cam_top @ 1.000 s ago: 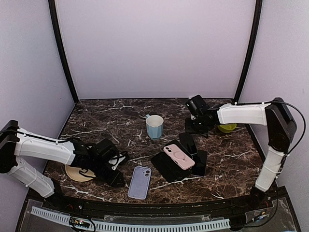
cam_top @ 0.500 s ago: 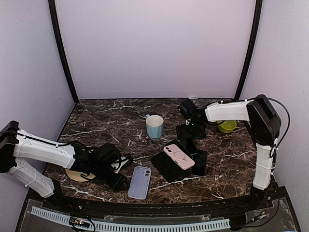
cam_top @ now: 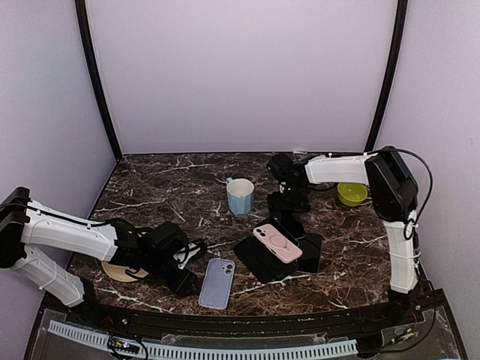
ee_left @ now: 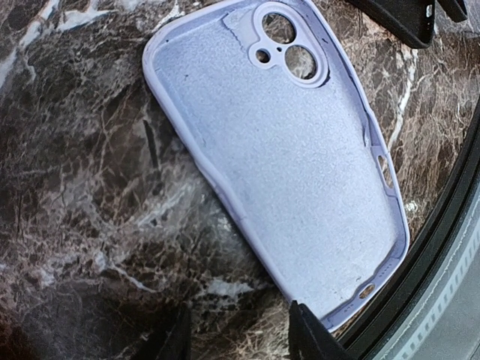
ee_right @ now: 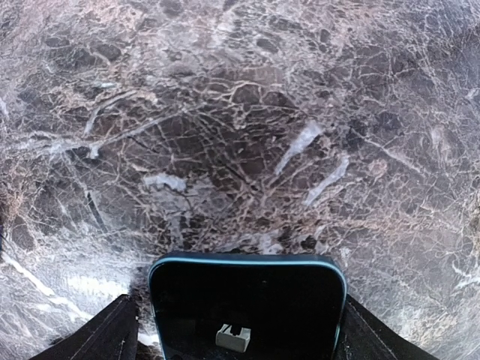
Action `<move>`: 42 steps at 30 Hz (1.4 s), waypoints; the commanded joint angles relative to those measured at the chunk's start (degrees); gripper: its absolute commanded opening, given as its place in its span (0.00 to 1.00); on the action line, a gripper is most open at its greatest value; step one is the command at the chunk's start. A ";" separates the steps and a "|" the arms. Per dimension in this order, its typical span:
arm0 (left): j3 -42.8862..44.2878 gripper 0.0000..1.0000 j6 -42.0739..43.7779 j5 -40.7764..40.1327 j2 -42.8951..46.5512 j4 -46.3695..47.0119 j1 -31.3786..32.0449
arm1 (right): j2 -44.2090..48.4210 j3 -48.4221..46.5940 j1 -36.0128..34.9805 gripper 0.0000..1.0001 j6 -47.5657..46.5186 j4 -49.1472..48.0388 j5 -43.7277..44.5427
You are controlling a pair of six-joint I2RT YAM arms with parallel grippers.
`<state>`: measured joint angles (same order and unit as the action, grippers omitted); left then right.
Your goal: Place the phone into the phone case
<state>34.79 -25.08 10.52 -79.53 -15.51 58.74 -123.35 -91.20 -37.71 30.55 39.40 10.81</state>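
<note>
- Right now I see the right gripper [ee_right: 236,322] low over the marble table [cam_top: 172,187], just to the right of the blue mug [cam_top: 240,196] in the overhead view.
- Its jaws are spread wide around the end of the phone [ee_right: 247,289], which is black with a blue rim. One finger stands close at each side. I cannot tell whether they press on it or only flank it.
- From the mug, the lavender case [ee_left: 285,165] lies nearer the arm bases and a little left, flat on the marble. Its hollow side faces up, and the camera cut-out is at the end towards the mug.
- My left gripper [ee_left: 241,337] sits at the case's left, on the side away from the mug. Its fingers are parted, with only marble between them, so it grasps nothing. One fingertip overlaps the case's near corner in the wrist view.
- A pink case [cam_top: 277,242] rests on black flat pieces [cam_top: 259,259], nearer than the mug and to its right.
- Farther right of the mug is a green bowl [cam_top: 351,195].
- A tan disc [cam_top: 120,270] lies well to the mug's left, under the left arm.
</note>
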 commanded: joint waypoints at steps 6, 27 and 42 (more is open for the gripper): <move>-1.30 0.46 0.95 -0.92 -1.57 -6.32 0.23 | -1.55 1.74 5.11 0.85 -6.05 3.86 1.67; -0.66 0.48 2.54 -0.46 -2.22 -6.12 0.23 | 3.69 12.41 -0.90 0.98 4.50 3.06 0.31; 2.75 0.50 4.78 -1.30 -4.89 -8.60 0.11 | -10.14 -8.21 9.96 0.60 -9.12 0.19 1.73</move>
<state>37.91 -21.69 10.52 -81.97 -19.03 58.74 -127.11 -96.53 -32.67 29.06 37.39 10.94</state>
